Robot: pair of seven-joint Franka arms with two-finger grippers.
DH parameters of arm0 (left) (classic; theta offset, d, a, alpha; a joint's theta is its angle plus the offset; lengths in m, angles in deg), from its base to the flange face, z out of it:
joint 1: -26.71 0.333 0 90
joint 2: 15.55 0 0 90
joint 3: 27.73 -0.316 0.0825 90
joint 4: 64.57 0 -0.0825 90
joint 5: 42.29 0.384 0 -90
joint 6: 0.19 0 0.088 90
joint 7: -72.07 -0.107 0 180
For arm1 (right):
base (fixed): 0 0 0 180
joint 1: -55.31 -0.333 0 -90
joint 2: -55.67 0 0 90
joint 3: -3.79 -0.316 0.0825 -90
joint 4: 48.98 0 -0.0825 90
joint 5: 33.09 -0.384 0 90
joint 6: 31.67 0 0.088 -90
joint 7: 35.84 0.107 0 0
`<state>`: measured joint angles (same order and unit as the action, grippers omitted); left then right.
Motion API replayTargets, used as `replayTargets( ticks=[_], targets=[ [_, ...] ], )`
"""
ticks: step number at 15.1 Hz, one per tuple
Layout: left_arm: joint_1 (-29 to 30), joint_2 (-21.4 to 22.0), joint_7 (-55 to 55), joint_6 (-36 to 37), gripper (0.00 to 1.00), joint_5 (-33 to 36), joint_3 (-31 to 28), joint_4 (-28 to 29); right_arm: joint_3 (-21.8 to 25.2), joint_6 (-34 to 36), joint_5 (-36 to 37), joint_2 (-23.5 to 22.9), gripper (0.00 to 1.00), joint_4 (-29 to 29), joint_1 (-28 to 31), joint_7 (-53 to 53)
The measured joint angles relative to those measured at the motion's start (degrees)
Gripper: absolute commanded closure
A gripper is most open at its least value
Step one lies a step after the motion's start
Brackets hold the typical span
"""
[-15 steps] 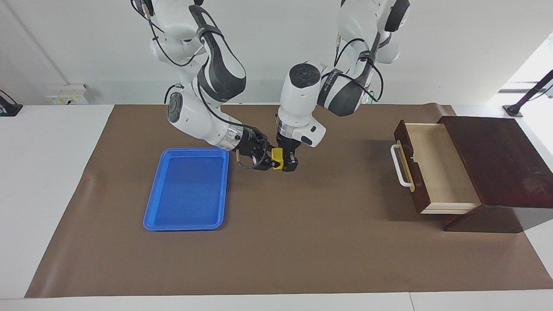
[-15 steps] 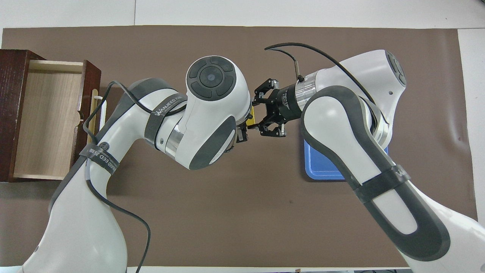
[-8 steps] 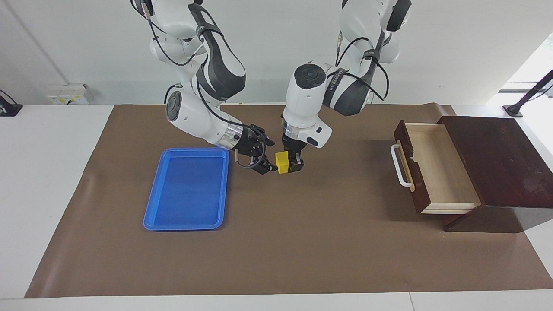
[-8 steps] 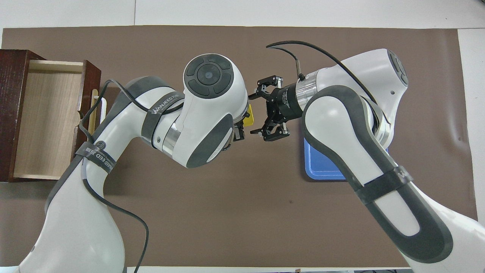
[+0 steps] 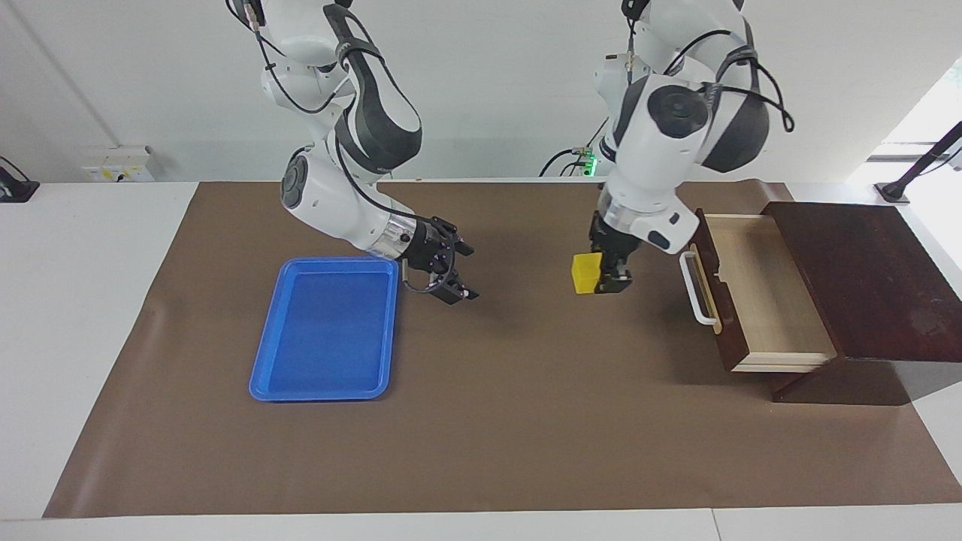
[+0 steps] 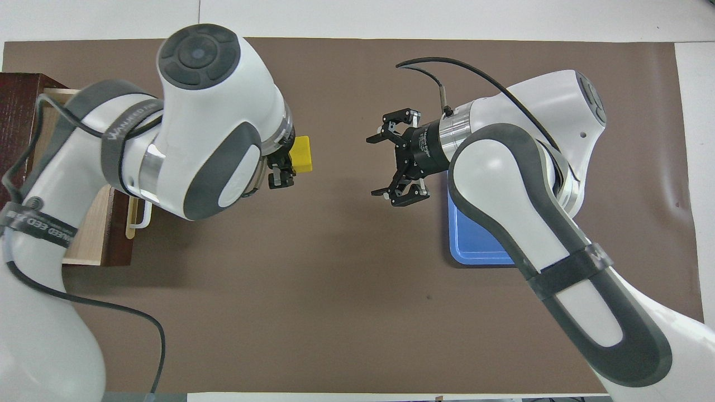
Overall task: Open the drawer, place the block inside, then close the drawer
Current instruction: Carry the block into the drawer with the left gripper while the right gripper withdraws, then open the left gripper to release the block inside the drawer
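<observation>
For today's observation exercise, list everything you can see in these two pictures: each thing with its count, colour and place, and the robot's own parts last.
block: one, bright yellow, held in the air by the left gripper over the brown mat, near the drawer's handle.
drawer: one, dark brown with a pale wood inside, pulled open and nothing in it, at the left arm's end of the table.
handle: one, white bar, on the drawer's front.
box: one, dark brown wood, housing the drawer.
tray: one, blue, nothing in it, on the mat toward the right arm's end.
mat: one, brown, covering the white table.
left gripper: one, black, shut on the block.
right gripper: one, black, open, over the mat beside the tray.
</observation>
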<state>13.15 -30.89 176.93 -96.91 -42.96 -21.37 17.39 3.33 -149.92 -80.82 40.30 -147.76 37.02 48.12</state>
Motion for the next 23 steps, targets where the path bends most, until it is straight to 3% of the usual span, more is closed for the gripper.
replayTargets(
  ticks=[5,8,11,12,13,16,19,23],
  targets=[
    [15.54,1.34,-23.09,0.68,1.0,0.0,-0.21,0.55,0.22,6.21,10.24,1.6,0.0,2.78,6.09,-4.46],
    [22.56,1.31,-32.77,-2.79,1.0,0.0,-0.23,3.82,0.29,13.98,15.06,2.47,0.0,4.93,10.43,-16.6],
    [24.39,2.48,-35.49,-10.82,0.99,0.0,-0.1,11.85,0.35,20.27,22.68,3.86,0.0,6.06,13.7,-33.05],
    [24.38,3.35,-36.37,-12.55,0.59,0.0,0.1,14.75,0.36,21.91,25.36,4.57,0.0,6.18,14.51,-39.09],
    [24.48,4.33,-37.47,-13.41,0.01,0.01,0.14,17.1,0.36,23.41,27.74,5.34,0.0,6.26,15.34,-44.72],
    [25.47,6.58,-39.79,-13.51,0.0,0.01,0.01,19.73,0.38,27.01,34.6,8.29,0.0,6.51,17.64,-60.66],
    [23.65,7.14,-37.17,-9.25,0.0,0.04,0.67,16.44,0.15,29.19,40.98,11.91,0.0,6.51,18.16,-70.64],
    [11.73,6.76,-18.24,-4.65,0.0,5.83,1.37,12.81,-2.75,30.48,46.84,15.32,0.0,5.97,19.26,-80.62]
  ],
)
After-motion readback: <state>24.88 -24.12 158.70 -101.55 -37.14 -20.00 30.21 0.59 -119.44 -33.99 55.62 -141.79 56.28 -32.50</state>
